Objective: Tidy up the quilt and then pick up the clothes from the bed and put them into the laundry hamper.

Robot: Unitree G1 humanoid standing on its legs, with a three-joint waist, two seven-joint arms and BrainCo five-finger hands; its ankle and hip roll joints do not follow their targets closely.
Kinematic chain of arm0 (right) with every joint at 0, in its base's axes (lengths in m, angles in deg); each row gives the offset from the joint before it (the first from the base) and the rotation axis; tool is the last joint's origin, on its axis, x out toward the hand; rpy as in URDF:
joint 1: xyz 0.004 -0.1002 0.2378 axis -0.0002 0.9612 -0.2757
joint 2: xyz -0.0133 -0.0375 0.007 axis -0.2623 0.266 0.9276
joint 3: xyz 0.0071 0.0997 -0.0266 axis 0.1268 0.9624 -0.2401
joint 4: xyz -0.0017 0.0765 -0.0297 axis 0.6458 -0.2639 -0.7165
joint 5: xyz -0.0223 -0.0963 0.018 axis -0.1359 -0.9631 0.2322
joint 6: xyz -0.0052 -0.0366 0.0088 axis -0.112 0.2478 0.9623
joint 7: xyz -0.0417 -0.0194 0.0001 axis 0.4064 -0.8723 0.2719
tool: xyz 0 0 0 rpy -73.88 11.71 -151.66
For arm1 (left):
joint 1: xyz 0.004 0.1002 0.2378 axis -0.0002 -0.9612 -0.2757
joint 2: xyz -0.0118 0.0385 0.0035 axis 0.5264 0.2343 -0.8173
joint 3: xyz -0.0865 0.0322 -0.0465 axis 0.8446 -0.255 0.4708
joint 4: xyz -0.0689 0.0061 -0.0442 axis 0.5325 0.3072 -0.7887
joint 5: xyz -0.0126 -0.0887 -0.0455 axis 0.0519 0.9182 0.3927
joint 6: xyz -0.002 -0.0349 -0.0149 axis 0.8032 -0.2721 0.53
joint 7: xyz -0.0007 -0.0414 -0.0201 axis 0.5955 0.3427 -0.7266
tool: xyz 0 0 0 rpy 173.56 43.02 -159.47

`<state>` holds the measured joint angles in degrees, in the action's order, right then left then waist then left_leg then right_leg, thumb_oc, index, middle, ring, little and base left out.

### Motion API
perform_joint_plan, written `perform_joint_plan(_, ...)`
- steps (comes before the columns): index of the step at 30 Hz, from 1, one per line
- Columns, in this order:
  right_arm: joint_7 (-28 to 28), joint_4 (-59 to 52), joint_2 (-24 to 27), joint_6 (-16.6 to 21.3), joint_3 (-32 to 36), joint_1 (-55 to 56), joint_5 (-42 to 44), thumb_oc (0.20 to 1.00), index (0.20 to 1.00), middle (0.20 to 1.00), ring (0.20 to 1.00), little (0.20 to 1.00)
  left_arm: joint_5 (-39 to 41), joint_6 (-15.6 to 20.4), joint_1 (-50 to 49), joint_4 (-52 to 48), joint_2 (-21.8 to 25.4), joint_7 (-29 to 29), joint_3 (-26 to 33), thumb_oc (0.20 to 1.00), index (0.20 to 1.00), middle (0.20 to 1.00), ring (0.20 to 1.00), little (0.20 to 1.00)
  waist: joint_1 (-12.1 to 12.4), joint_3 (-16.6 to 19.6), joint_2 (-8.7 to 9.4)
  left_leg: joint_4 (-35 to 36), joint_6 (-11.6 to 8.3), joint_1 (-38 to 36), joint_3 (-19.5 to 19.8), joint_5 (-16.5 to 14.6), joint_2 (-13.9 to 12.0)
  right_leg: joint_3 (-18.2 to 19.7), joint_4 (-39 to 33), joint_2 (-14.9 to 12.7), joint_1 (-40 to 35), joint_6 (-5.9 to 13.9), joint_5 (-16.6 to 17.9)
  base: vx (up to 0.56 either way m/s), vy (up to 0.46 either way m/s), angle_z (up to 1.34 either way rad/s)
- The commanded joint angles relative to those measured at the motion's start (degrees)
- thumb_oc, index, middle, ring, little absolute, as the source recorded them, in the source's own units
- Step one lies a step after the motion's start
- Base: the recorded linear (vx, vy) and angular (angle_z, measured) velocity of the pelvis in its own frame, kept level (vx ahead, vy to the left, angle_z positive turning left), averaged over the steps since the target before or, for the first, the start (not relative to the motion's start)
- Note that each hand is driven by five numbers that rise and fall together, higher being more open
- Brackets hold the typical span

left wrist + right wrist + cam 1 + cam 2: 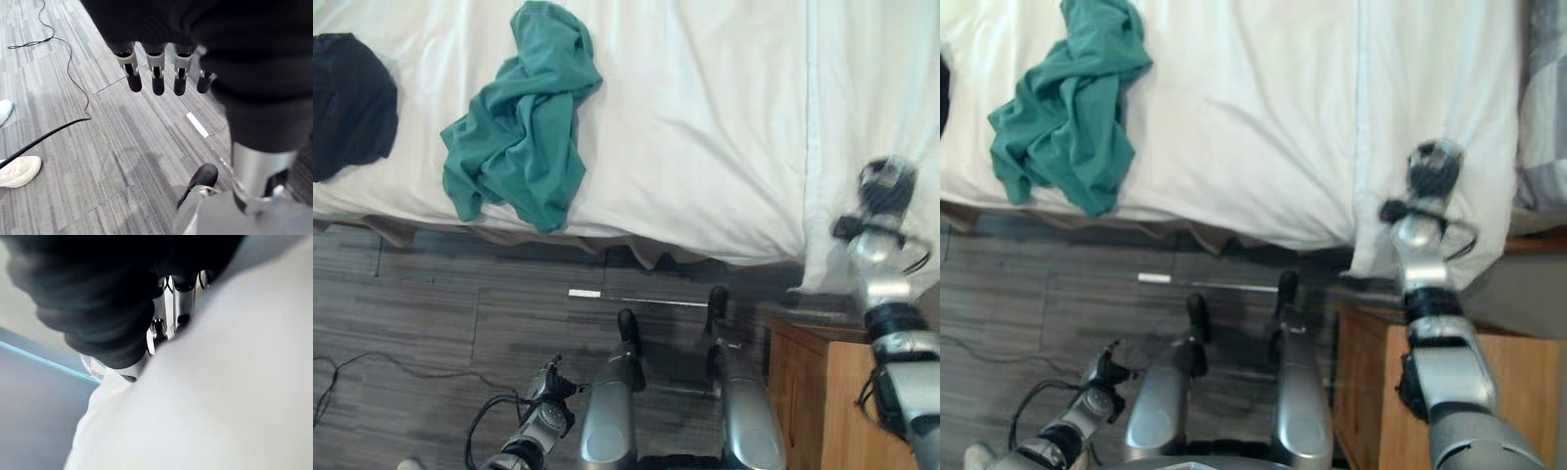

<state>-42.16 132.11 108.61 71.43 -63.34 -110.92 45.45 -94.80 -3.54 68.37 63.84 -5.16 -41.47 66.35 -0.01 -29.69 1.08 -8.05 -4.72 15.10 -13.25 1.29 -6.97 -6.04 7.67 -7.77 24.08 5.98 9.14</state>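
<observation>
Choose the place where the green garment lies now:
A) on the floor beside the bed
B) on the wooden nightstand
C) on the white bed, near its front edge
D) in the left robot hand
C: the green garment lies crumpled on the white bed, close to its front edge, while the left robot hand hangs over the floor with straight fingers, holding nothing.

- Floor [431, 323]: grey wood-look planks with dark seams, running under the bed.
- Bed [705, 117]: white sheet over the mattress, a tan skirt edge showing along the lower side.
- Wooden bedside cabinet [818, 392]: light brown, standing just beside the bed.
- Small white strip [584, 293] lying on the floor near the bed.
- Light: even, soft.
</observation>
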Motion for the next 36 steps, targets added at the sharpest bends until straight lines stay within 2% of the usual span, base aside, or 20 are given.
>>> perform_joint_plan(1,4.8,13.3,-8.8,-7.8,-0.8,22.4,10.6,0.2,0.2,0.2,0.2,0.2,2.1,-0.7,0.0,3.5,-1.2,2.6,2.5,1.0,1.0,1.0,1.0,1.0,-2.8,2.7,-2.01,-2.4,-3.49,0.1,4.0,-1.9,-4.1,3.1,6.3,-4.4,-3.0,4.58,-10.7,0.07,0.01,-0.03)
perform_joint_plan(4,8.7,17.3,-13.1,-8.7,-1.4,30.2,12.8,0.2,0.2,0.2,0.2,0.2,2.0,-0.8,-0.9,3.7,-1.5,2.4,3.1,1.0,1.0,1.0,1.0,1.0,-4.2,4.8,-1.38,3.5,-3.97,-3.1,3.1,0.3,-4.1,2.5,0.7,-3.9,-6.1,5.1,-8.9,0.1,-0.01,-0.04)
perform_joint_plan(8,13.1,24.5,-14.6,-11.6,-5.1,36.1,6.8,0.2,0.2,0.2,0.2,0.2,1.2,-0.6,-2.3,3.3,-1.4,1.2,3.3,1.0,1.0,1.0,1.0,1.0,-5.1,7.7,-1.0,10.0,-4.32,-8.1,2.0,2.9,-4.1,1.6,-4.5,-2.9,-10.5,5.39,-6.8,0.08,-0.023,0.01)
perform_joint_plan(10,14.9,26.2,-14.2,-13.0,-7.2,37.7,1.5,0.58,0.58,0.58,0.58,0.58,-0.1,-0.4,-2.9,3.6,-1.4,0.0,3.0,1.0,1.0,1.0,1.0,1.0,-5.1,9.2,-1.01,11.7,-4.62,-9.9,1.4,3.4,-4.2,1.4,-7.3,-2.8,-12.3,5.57,-5.9,0.07,-0.029,-0.04)
perform_joint_plan(11,15.0,26.2,-14.2,-13.0,-7.2,37.8,1.5,1.0,1.0,1.0,1.0,1.0,-0.1,-0.4,-3.0,3.5,-1.4,0.0,3.0,1.0,1.0,1.0,1.0,1.0,-5.1,9.1,-1.02,11.8,-4.63,-10.1,1.3,3.4,-4.2,1.4,-7.5,-2.8,-12.5,5.57,-5.8,0.08,-0.016,-0.16)
perform_joint_plan(15,17.0,27.5,-12.0,-13.9,-9.0,36.1,-4.3,1.0,1.0,1.0,1.0,1.0,-0.1,0.0,-4.9,4.5,-2.1,-1.7,4.1,1.0,1.0,1.0,1.0,1.0,-4.6,11.7,-1.07,10.9,-4.21,-11.5,0.7,2.2,-3.3,2.6,-10.3,-3.2,-15.0,5.91,-5.0,0.06,0.003,-0.39)
perform_joint_plan(18,17.7,27.0,-10.2,-14.2,-10.1,34.6,-7.4,1.0,1.0,1.0,1.0,1.0,1.0,0.4,-5.5,4.6,-3.1,-2.4,4.6,1.0,1.0,1.0,1.0,1.0,-4.1,11.8,-0.69,3.0,-4.0,-10.2,2.0,-1.5,-1.8,2.1,-10.3,-5.0,-17.1,5.68,-5.5,0.01,0.055,-0.08)
perform_joint_plan(20,18.0,27.7,-9.5,-14.9,-10.4,33.5,-9.4,1.0,1.0,1.0,1.0,1.0,2.1,0.6,-6.1,5.3,-3.9,-3.3,5.3,1.0,1.0,1.0,1.0,1.0,-3.4,12.9,-0.61,0.7,-4.66,-10.1,3.4,-2.5,-2.4,1.5,-11.1,-6.1,-19.1,5.7,-5.7,0.01,0.162,0.27)
perform_joint_plan(24,17.8,27.0,-9.5,-15.0,-10.0,32.2,-9.1,1.0,1.0,1.0,1.0,1.0,2.3,0.9,-6.8,6.2,-4.2,-2.8,6.0,1.0,1.0,1.0,1.0,1.0,-2.7,14.5,-0.06,2.4,-6.66,-11.0,4.9,0.1,-8.1,1.4,-11.1,-9.0,-19.9,7.01,-5.0,0.01,0.31,0.33)
perform_joint_plan(25,18.3,25.8,-10.3,-14.3,-9.7,32.1,-8.5,1.0,1.0,1.0,1.0,1.0,1.8,1.2,-6.6,6.7,-4.3,-2.0,6.0,1.0,1.0,1.0,1.0,1.0,-2.6,16.3,0.06,6.5,-8.23,-11.5,4.6,4.1,-14.0,0.2,-10.7,-11.9,-20.0,8.89,-4.6,0.03,0.627,0.13)
perform_joint_plan(26,18.6,25.3,-10.3,-14.0,-9.9,32.6,-8.3,1.0,1.0,1.0,1.0,1.0,1.1,1.0,-6.3,6.7,-4.0,-1.5,5.5,1.0,1.0,1.0,1.0,1.0,-2.5,16.9,-0.13,8.2,-8.7,-10.9,3.2,7.0,-17.1,-1.1,-10.7,-12.9,-20.5,9.02,-4.8,0.08,0.654,0.32)
perform_joint_plan(27,19.8,24.8,-10.8,-13.8,-10.4,33.2,-7.9,1.0,1.0,1.0,1.0,1.0,0.5,0.9,-6.5,7.0,-3.6,-1.4,5.5,1.0,1.0,1.0,1.0,1.0,-2.4,18.0,-0.68,10.4,-9.27,-12.3,1.9,7.4,-19.0,-2.0,-9.8,-13.3,-20.4,9.02,-5.2,0.14,0.529,0.68)
perform_joint_plan(28,20.8,24.6,-11.8,-13.8,-9.9,34.8,-7.6,1.0,1.0,1.0,1.0,1.0,-1.1,0.6,-6.1,7.0,-2.7,-1.7,5.1,1.0,1.0,1.0,1.0,1.0,-1.9,19.1,-0.03,10.5,-10.28,-11.8,2.4,6.4,-18.1,-2.8,-8.8,-15.7,-21.3,9.02,-3.6,0.15,0.486,0.62)
perform_joint_plan(30,21.1,24.3,-12.9,-14.3,-9.9,34.8,-8.1,1.0,1.0,1.0,1.0,1.0,-1.4,-0.2,-4.9,7.6,-1.1,-2.1,5.6,1.0,1.0,1.0,1.0,1.0,-2.1,18.4,1.86,7.5,-9.96,-10.2,3.7,3.6,-15.8,-3.2,-5.7,-19.1,-20.2,9.02,4.0,0.06,0.308,0.84)
perform_joint_plan(31,21.1,24.3,-13.0,-14.3,-9.9,34.7,-8.2,1.0,1.0,1.0,1.0,1.0,-1.4,-0.2,-4.8,7.6,-1.0,-2.2,5.6,1.0,1.0,1.0,1.0,1.0,-2.0,18.3,2.08,7.2,-9.88,-10.0,3.6,3.4,-15.6,-3.1,-5.7,-19.3,-20.0,9.02,4.1,-0.02,0.349,0.87)
perform_joint_plan(32,20.9,23.7,-14.0,-14.3,-10.7,34.3,-8.4,1.0,1.0,1.0,1.0,1.0,-2.2,-0.9,-3.9,7.9,1.1,-1.8,6.3,1.0,1.0,1.0,1.0,1.0,-1.3,16.8,2.93,5.9,-7.89,-10.7,1.4,1.5,-13.5,-6.4,-1.6,-21.5,-18.1,9.02,5.7,0.0,0.442,0.37)
perform_joint_plan(33,21.1,22.9,-14.5,-13.9,-11.6,34.0,-8.1,1.0,1.0,1.0,1.0,1.0,-2.5,-0.7,-3.6,7.6,2.0,-2.1,5.8,1.0,1.0,1.0,1.0,1.0,-1.7,16.2,3.2,6.4,-6.79,-11.4,0.8,1.2,-12.1,-6.1,2.4,-19.9,-17.3,8.85,3.6,0.03,0.632,0.01)
perform_joint_plan(34,21.2,22.1,-14.9,-13.6,-12.3,34.0,-8.0,1.0,1.0,1.0,1.0,1.0,-2.8,-0.6,-3.4,7.0,2.6,-2.7,5.4,1.0,1.0,1.0,1.0,1.0,-2.1,15.6,3.21,7.7,-5.5,-12.2,0.6,1.3,-10.3,-4.4,5.2,-16.0,-15.9,8.0,0.3,0.05,0.386,0.04)
perform_joint_plan(35,21.2,22.1,-14.9,-13.6,-12.3,34.0,-8.0,1.0,1.0,1.0,1.0,1.0,-2.8,-0.6,-3.4,6.9,2.6,-2.7,5.4,1.0,1.0,1.0,1.0,1.0,-2.0,15.6,3.27,7.7,-5.48,-12.1,0.5,1.5,-10.2,-4.3,5.2,-16.1,-15.7,7.97,0.3,0.05,0.387,0.0)
perform_joint_plan(36,21.1,21.7,-15.0,-13.4,-13.0,34.0,-8.1,1.0,1.0,1.0,1.0,1.0,-3.3,-0.7,-3.2,6.7,3.1,-3.3,5.2,1.0,1.0,1.0,1.0,1.0,-2.5,15.1,2.9,9.5,-4.45,-13.1,0.6,1.7,-8.8,-3.1,7.2,-10.7,-14.8,7.28,-4.3,0.12,0.489,-0.22)
